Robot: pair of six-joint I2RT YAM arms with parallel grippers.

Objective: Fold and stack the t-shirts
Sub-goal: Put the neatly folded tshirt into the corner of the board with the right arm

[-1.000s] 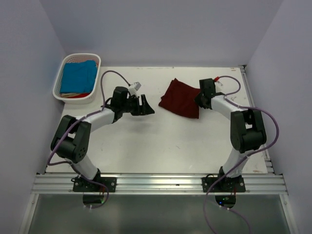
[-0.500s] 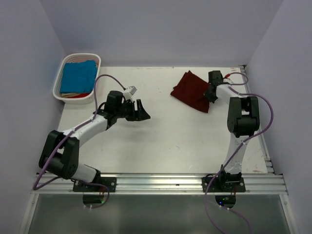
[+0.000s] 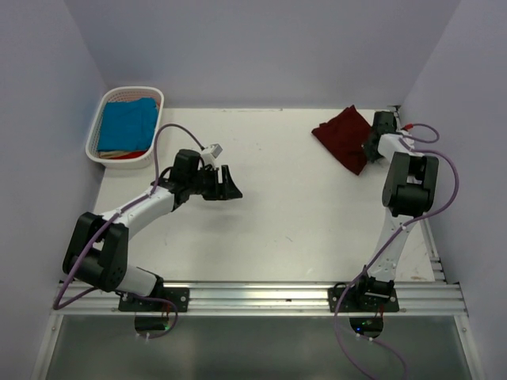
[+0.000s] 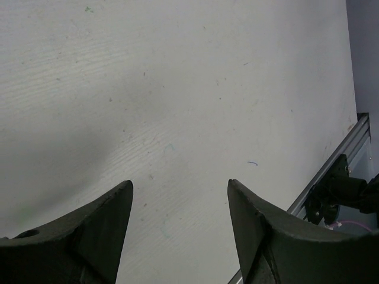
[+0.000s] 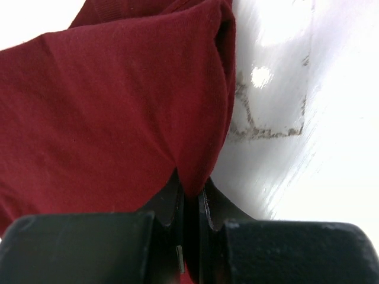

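Where the right gripper (image 5: 188, 195) pinches a folded edge, the maroon t-shirt (image 3: 342, 136) lies at the far right corner of the table (image 3: 301, 214): judged soft, limp; left gripper (image 4: 179, 184) wide, empty

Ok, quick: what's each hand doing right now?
Left hand: open, holding nothing.
Right hand: closed, pinching an edge of the maroon t-shirt.
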